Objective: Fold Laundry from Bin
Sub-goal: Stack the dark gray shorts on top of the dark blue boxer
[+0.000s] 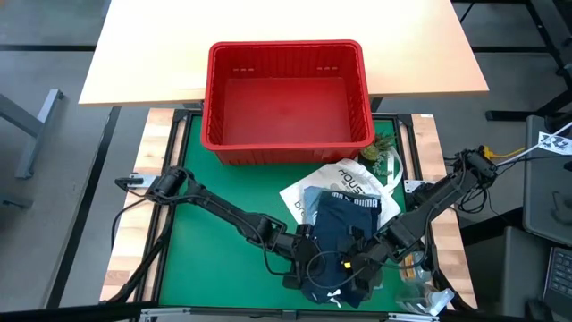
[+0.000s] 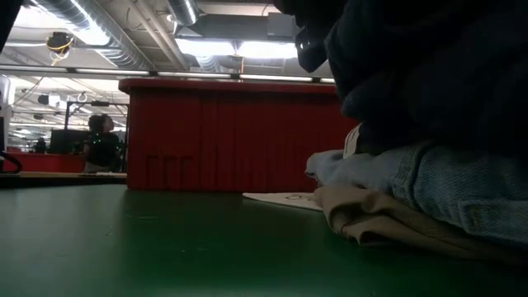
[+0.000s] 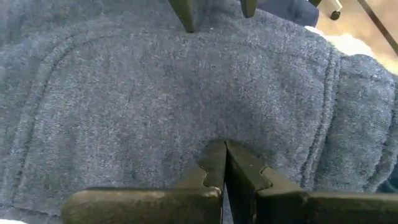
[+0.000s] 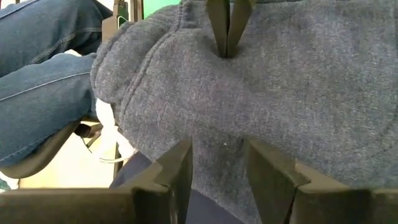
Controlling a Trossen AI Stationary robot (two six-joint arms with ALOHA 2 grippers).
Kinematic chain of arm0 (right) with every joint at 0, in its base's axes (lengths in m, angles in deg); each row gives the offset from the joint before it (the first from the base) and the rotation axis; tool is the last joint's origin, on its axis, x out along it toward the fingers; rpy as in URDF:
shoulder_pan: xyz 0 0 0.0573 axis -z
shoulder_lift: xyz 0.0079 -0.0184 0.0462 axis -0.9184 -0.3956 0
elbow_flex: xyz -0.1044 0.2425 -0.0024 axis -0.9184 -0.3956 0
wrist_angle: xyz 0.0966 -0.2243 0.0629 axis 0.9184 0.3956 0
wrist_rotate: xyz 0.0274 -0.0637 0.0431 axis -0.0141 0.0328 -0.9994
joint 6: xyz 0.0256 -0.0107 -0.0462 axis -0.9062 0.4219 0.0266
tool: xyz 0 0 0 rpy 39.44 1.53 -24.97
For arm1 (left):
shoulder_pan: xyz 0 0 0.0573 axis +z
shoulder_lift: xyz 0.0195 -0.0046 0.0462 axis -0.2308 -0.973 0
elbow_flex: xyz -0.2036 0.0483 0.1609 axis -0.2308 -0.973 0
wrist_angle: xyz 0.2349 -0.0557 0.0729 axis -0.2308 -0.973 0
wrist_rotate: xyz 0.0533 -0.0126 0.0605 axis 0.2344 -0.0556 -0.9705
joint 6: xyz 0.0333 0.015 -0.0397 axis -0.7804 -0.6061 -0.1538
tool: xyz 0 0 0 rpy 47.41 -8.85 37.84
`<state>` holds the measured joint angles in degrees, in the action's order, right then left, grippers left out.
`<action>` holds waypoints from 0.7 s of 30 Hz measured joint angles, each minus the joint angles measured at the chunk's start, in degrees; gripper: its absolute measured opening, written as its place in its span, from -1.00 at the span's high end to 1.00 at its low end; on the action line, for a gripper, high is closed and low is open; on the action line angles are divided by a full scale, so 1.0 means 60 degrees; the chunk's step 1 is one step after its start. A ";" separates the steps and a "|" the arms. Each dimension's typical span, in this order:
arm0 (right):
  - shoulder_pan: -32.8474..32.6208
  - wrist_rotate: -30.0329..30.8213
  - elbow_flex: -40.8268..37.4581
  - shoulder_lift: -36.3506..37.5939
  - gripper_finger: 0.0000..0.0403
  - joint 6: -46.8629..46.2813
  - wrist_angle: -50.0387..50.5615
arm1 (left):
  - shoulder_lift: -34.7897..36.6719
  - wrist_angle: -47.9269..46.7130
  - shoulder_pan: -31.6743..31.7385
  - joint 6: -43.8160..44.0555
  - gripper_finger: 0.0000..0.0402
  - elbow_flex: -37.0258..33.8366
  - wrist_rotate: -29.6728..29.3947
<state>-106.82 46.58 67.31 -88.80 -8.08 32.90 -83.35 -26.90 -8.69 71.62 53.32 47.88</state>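
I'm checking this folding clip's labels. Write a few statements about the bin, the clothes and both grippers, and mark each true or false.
1. The red bin holds clothes. False: it shows no clothes inside.
2. The left gripper is shut on the navy shorts. True.
3. The right gripper is shut tight. False: its fingers stand apart over the fabric.
4. The laundry pile lies on the green mat. True.

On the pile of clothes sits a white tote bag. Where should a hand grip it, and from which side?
Grip the white tote bag at its exposed edge facing the red bin, coming from above on the bin side. Only that part lies flat and free; the navy shorts cover the rest, with both hands busy there.
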 joint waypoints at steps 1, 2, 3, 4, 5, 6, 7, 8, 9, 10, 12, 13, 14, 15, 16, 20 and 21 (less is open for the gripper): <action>0.0000 0.0004 0.0000 0.0000 0.29 0.0007 0.0001 | 0.0000 0.0000 0.0003 0.0000 0.99 -0.0002 0.0000; 0.0000 0.0004 0.0000 0.0000 0.29 0.0015 -0.0001 | 0.0000 0.0002 0.0003 -0.0004 0.99 0.0001 0.0000; 0.0000 0.0000 0.0000 0.0000 0.29 0.0016 0.0001 | 0.0000 0.0000 0.0003 -0.0004 0.99 0.0001 0.0000; 0.0000 0.0000 0.0000 0.0000 0.29 0.0016 0.0001 | 0.0000 0.0000 0.0000 -0.0002 0.99 -0.0003 0.0000; 0.0000 0.0003 0.0000 0.0000 0.29 0.0016 0.0001 | 0.0000 0.0000 -0.0001 -0.0001 0.99 -0.0003 0.0000; 0.0000 0.0001 0.0000 0.0000 0.29 0.0016 0.0001 | 0.0000 0.0000 -0.0001 -0.0001 0.99 -0.0003 0.0000; 0.0000 0.0004 0.0000 0.0000 0.29 0.0016 0.0001 | 0.0000 0.0004 0.0003 -0.0003 0.99 -0.0002 0.0000; 0.0000 0.0004 0.0000 0.0000 0.29 0.0016 0.0001 | 0.0000 0.0004 0.0003 -0.0004 0.99 0.0001 0.0000; 0.0000 0.0004 0.0000 0.0000 0.29 0.0016 0.0001 | 0.0000 0.0001 0.0003 -0.0004 0.99 -0.0003 0.0000; 0.0000 0.0004 0.0000 0.0000 0.29 0.0016 0.0001 | 0.0000 0.0003 0.0003 -0.0004 0.99 -0.0003 0.0000; 0.0000 0.0004 0.0000 0.0000 0.29 0.0016 0.0005 | 0.0000 0.0004 0.0001 -0.0004 0.99 -0.0003 0.0000; 0.0000 0.0004 0.0000 0.0000 0.29 0.0012 0.0005 | 0.0000 0.0004 0.0003 -0.0004 0.99 -0.0001 0.0000; 0.0000 0.0004 0.0000 0.0000 0.29 0.0012 0.0005 | 0.0000 0.0004 0.0001 -0.0004 0.99 -0.0003 0.0000; 0.0000 0.0004 0.0000 0.0000 0.29 0.0012 0.0005 | 0.0000 0.0005 0.0003 -0.0004 0.99 -0.0003 0.0000; 0.0000 0.0004 0.0000 0.0000 0.29 0.0012 0.0005 | 0.0000 0.0032 0.0003 -0.0004 0.99 -0.0003 0.0000; 0.0000 0.0015 0.0000 0.0000 0.29 0.0012 0.0005 | 0.0003 0.0135 0.0006 -0.0004 0.99 -0.0003 0.0000; 0.0000 0.0020 0.0000 0.0000 0.29 0.0012 0.0005 | 0.0003 0.0131 0.0016 -0.0004 0.99 -0.0003 0.0000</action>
<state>-106.82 46.70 67.31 -88.80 -8.01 32.93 -83.33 -26.12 -8.60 71.60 53.31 47.88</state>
